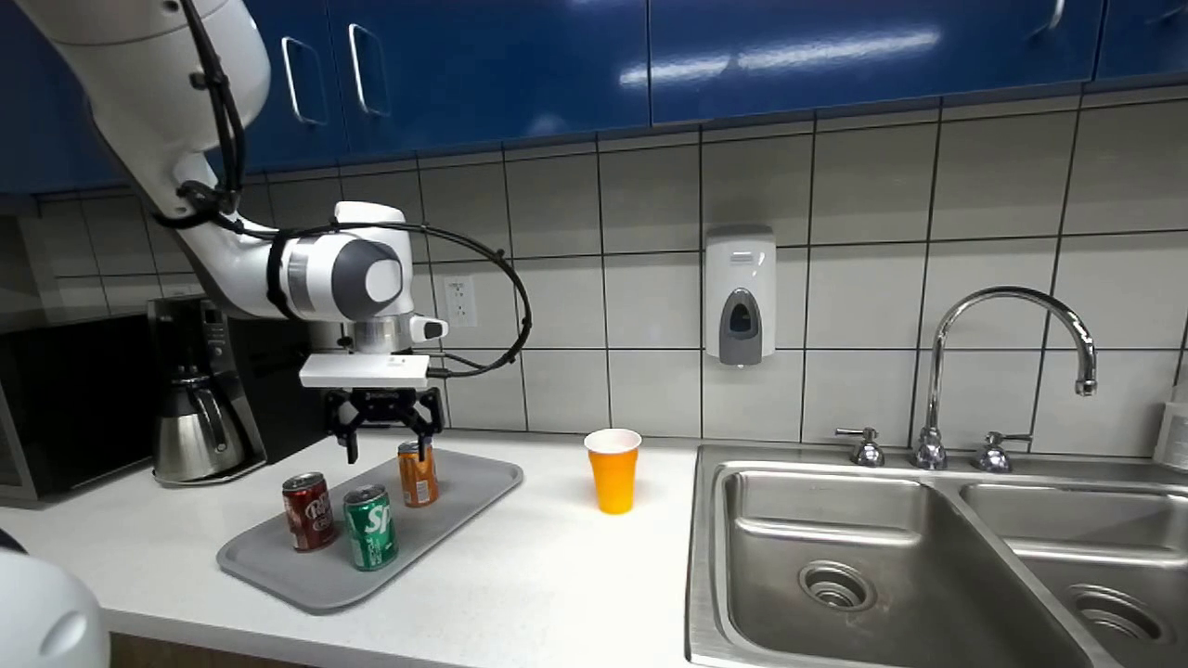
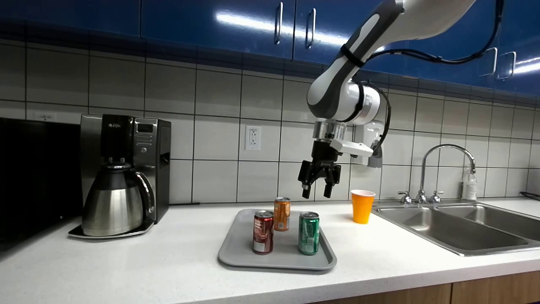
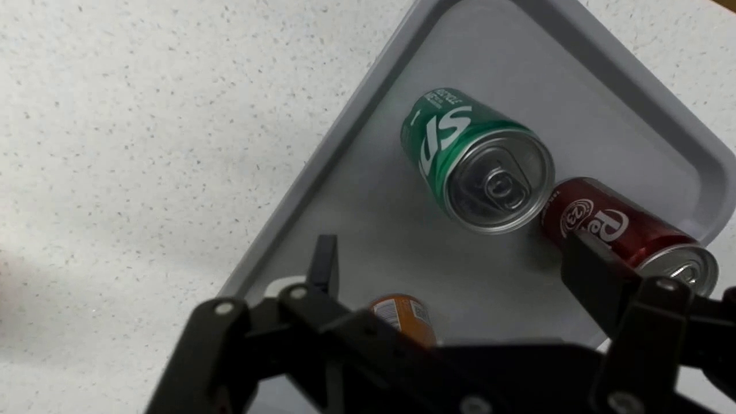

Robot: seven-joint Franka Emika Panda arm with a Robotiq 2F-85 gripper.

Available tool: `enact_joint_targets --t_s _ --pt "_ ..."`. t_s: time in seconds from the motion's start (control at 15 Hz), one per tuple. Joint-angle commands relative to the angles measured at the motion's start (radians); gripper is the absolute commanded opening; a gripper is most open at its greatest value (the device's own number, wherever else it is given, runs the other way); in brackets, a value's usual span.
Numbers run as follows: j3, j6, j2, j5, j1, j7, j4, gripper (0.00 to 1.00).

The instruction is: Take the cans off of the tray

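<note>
My gripper (image 2: pixel 317 195), spread wide, hangs over the tray (image 2: pixel 285 248), and there they stand upright on it: red can (image 2: pixel 263 233), green can (image 2: pixel 309 234), orange can (image 2: pixel 283 214), all three!

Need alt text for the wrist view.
Open, empty gripper at the bottom edge, above a grey tray bearing a green can right of centre, a dark red can to its lower right and an orange can lower down, the latter two partly hidden by the gripper. Pale speckled counter at left.
</note>
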Motion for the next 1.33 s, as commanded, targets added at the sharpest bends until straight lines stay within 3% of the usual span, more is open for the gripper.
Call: enact_joint_targets --t_s 0.0,1.27 --pt "0.020 -0.002 0.079 -0.050 -0.001 0.047 0.089 1.00" --pt "0.024 -0.041 0.428 -0.210 0.026 0.062 0.451 1.00"
